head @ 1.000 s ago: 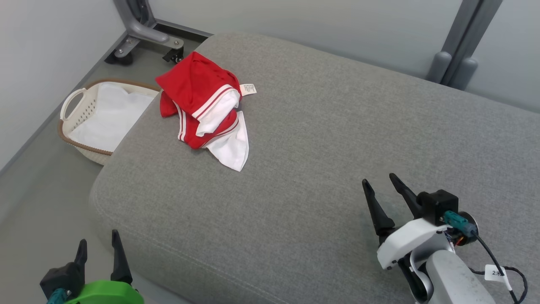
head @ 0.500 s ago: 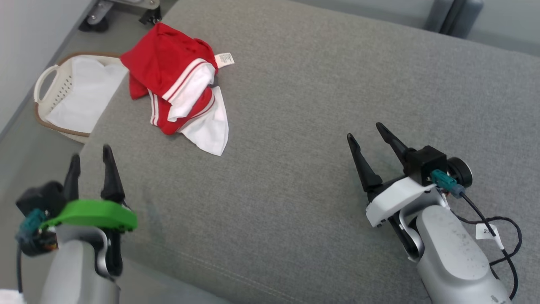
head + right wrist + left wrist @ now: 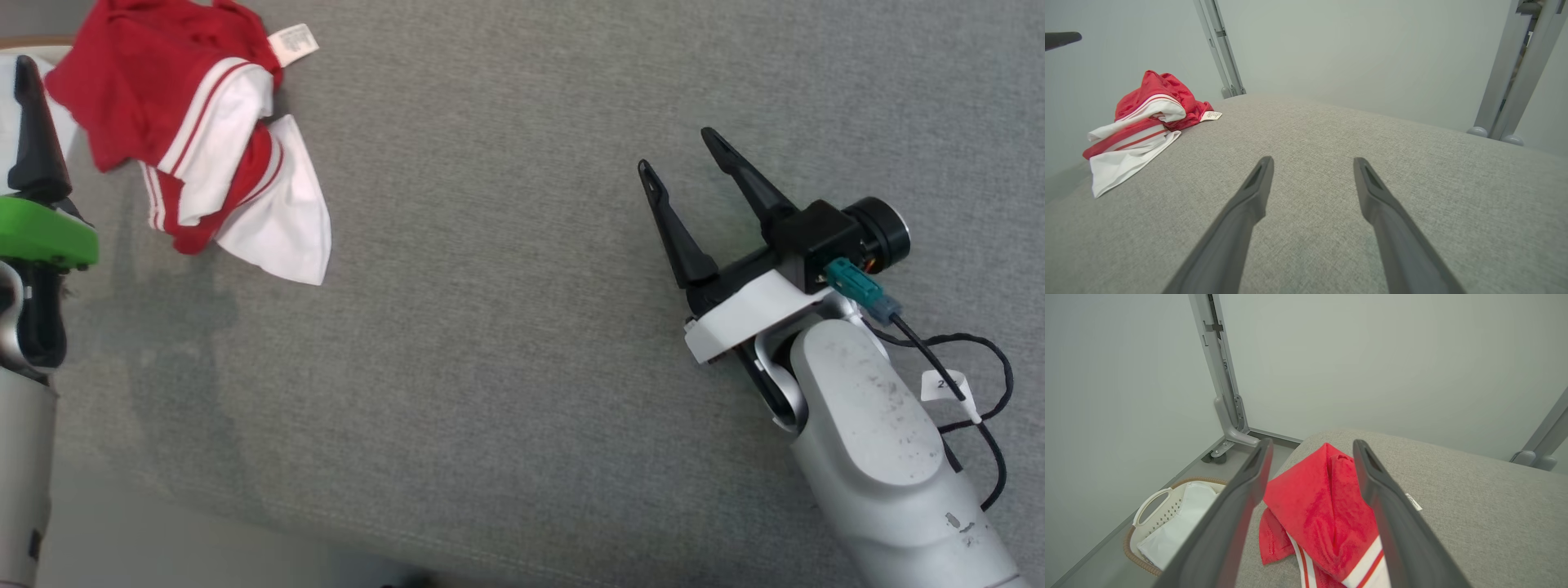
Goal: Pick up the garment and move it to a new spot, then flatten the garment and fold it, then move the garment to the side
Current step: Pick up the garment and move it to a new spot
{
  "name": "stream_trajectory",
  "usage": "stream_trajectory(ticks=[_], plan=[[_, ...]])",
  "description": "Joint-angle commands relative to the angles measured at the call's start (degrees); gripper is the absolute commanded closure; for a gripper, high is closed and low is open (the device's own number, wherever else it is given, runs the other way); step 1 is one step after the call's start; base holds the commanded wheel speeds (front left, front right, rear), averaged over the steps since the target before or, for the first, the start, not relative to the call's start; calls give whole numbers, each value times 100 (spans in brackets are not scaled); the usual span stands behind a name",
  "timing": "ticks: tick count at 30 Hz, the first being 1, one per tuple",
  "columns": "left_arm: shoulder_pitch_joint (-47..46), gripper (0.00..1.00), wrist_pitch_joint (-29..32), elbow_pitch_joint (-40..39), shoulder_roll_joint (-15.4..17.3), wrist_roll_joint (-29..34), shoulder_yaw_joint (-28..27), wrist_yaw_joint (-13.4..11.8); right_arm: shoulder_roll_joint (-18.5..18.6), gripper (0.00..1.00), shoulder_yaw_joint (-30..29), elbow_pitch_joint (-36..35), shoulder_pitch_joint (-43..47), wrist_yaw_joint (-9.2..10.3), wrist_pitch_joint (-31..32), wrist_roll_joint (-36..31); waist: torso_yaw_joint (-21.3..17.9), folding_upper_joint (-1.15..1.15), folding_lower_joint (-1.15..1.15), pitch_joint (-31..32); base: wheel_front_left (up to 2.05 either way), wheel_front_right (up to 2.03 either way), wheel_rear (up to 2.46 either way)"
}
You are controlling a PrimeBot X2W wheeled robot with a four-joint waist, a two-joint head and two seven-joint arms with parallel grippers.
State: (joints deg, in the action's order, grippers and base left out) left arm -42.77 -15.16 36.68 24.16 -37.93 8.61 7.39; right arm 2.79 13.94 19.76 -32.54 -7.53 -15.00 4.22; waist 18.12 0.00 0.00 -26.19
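Observation:
The garment (image 3: 184, 139), a crumpled red top with white bands and a white label, lies at the far left of the grey cushion (image 3: 506, 343). My left gripper (image 3: 1311, 444) is open and is raised just short of the garment (image 3: 1323, 506), which shows between its fingers. In the head view one left finger (image 3: 33, 139) rises at the left edge, beside the garment. My right gripper (image 3: 674, 150) is open and empty over bare cushion, well to the right of the garment. The right wrist view shows the gripper (image 3: 1312, 160) low over the fabric, with the garment (image 3: 1139, 122) far to its left.
A white laundry basket (image 3: 1163, 518) with a brown rim holds white cloth on the floor left of the cushion. Grey metal posts (image 3: 1220, 375) (image 3: 1506, 73) stand against the pale wall behind. The cushion's front edge (image 3: 326, 531) runs along the bottom of the head view.
The head camera has tilted down and closer, shifting the whole picture. My left gripper has risen from beside the cushion to next to the garment. The garment lies as before.

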Motion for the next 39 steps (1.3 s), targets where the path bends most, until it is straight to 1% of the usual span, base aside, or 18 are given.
stream_trajectory(ticks=[1,5,9,12,14,17,18,19,21,26,30,33,37,39], plan=[[-221,0,3,169,182,-196,150,15,26,0,31,-112,-102,10,-24,21,-546,0,0,-527,0,0,0],[-575,0,164,550,532,-676,751,15,26,0,72,-303,-194,10,-24,-5,-756,0,0,-713,0,0,0],[-771,0,452,798,742,-1199,1247,15,24,0,74,-419,-240,10,-24,-40,-907,0,0,-848,0,0,0],[-820,0,763,1068,805,-1548,1530,14,24,0,71,-464,-252,10,-24,-48,-992,0,0,-916,0,0,0],[-822,0,1009,1260,764,-1821,1674,14,28,0,49,-479,-247,10,-23,-57,-1026,0,0,-938,0,0,0],[-757,0,1293,1503,699,-2064,1898,15,38,0,2,-462,-208,10,-11,-62,-1057,0,0,-932,0,0,0],[-738,36,1280,1537,692,-2096,1966,15,41,0,-10,-453,-192,10,-11,-64,-1061,0,0,-918,0,0,0],[-721,100,1190,1559,680,-2156,2006,15,43,0,-30,-445,-173,10,-11,-67,-1062,0,0,-898,0,0,0],[-722,100,1016,1585,719,-2101,2158,15,40,0,-54,-461,-139,10,-11,-91,-1057,0,0,-834,0,0,0],[-976,100,348,1518,888,-2046,2378,16,33,0,-131,-471,-15,10,-12,43,-1050,0,0,-551,0,0,0],[-1143,100,95,1363,1047,-1932,2522,16,24,0,-150,-487,94,10,-13,178,-1109,0,0,-265,0,0,0],[-1283,100,10,1139,1101,-1802,2551,16,24,0,-174,-514,248,10,-13,277,-1200,0,0,-12,0,0,0],[-1469,100,-18,608,993,-1534,2476,16,25,0,-259,-557,469,10,-13,429,-1387,0,0,295,0,0,0],[-1464,100,-7,309,922,-1327,2434,16,24,0,-258,-565,580,10,-14,513,-1551,0,0,433,0,0,0]])
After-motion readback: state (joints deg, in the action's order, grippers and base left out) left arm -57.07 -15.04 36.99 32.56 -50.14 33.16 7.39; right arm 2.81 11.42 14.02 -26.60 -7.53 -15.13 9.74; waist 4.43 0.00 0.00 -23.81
